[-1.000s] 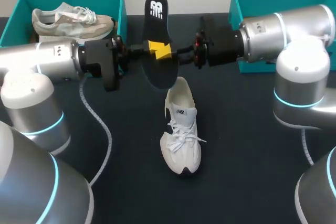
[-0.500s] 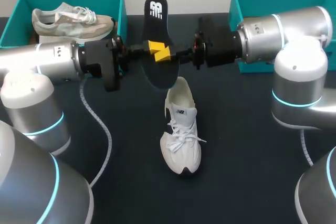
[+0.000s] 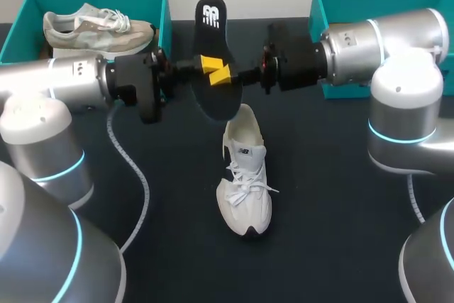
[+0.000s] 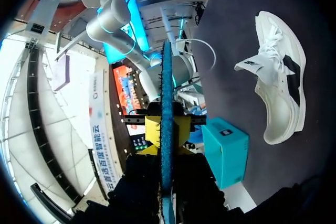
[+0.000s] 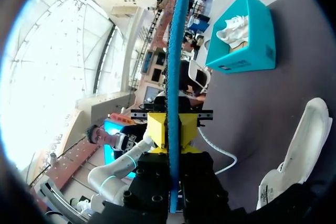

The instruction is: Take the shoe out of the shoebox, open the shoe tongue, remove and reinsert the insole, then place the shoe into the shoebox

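Note:
A black insole (image 3: pixel 213 37) with a white logo hangs in the air above the table's back middle. My left gripper (image 3: pixel 210 63) and my right gripper (image 3: pixel 222 76) meet at its middle from opposite sides. In the left wrist view the insole (image 4: pixel 167 77) runs edge-on between my left gripper (image 4: pixel 167 132), whose yellow tips lie against both faces. My right gripper (image 5: pixel 174 129) is shut on the insole (image 5: pixel 176 45) the same way. The white shoe (image 3: pixel 245 182) lies on the dark table below, toe towards the front, tongue pulled up.
A teal shoebox (image 3: pixel 167 15) at the back left holds a grey shoe (image 3: pixel 96 30). A second teal box (image 3: pixel 316 5) stands at the back right behind my right arm. A grey cable (image 3: pixel 138 182) trails over the table's left side.
My right gripper has closed onto the insole beside the left one. The insole and the white shoe have stayed in place.

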Robot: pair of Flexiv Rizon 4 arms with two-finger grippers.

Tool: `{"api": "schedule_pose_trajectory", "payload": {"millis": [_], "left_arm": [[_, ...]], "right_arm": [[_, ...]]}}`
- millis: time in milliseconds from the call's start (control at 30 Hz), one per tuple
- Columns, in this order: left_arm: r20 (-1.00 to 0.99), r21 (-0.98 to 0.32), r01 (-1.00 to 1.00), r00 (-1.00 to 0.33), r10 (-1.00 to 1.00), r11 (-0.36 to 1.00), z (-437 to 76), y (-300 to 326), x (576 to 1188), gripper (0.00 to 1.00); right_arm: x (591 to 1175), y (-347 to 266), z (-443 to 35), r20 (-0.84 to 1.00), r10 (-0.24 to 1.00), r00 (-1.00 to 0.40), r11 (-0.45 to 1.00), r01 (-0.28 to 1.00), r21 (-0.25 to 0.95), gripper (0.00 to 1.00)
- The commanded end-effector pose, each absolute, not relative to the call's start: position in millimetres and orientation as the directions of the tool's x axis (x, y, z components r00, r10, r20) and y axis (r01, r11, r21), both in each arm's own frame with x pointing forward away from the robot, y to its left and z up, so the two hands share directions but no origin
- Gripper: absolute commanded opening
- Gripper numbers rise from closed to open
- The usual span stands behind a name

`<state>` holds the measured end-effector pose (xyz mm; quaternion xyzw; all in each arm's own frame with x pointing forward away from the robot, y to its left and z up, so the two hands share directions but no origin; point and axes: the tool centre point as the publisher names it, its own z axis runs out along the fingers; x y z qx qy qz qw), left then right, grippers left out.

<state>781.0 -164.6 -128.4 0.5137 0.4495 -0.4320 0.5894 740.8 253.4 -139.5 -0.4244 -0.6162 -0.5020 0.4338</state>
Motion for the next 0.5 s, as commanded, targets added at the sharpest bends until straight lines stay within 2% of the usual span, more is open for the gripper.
{"api": "schedule_pose_trajectory", "payload": {"millis": [33,233,500], "left_arm": [[-0.976,0.210,0.972,0.214,-0.037,0.105,-122.4,-161.9,781.2,1.00],[-0.995,0.100,0.987,0.103,-0.017,0.126,-120.2,-142.1,787.6,1.00],[-0.970,-0.215,0.964,-0.230,0.081,0.156,-141.1,-108.3,797.2,1.00]], "right_arm": [[741.8,255.4,-140.4,0.961,0.094,-0.261,0.136,0.959,0.247,0.00],[740.0,245.7,-144.7,0.962,0.115,-0.249,0.110,0.965,0.237,0.00],[747.9,232.3,-145.9,0.904,0.171,-0.392,0.092,0.920,0.381,0.00]]}}
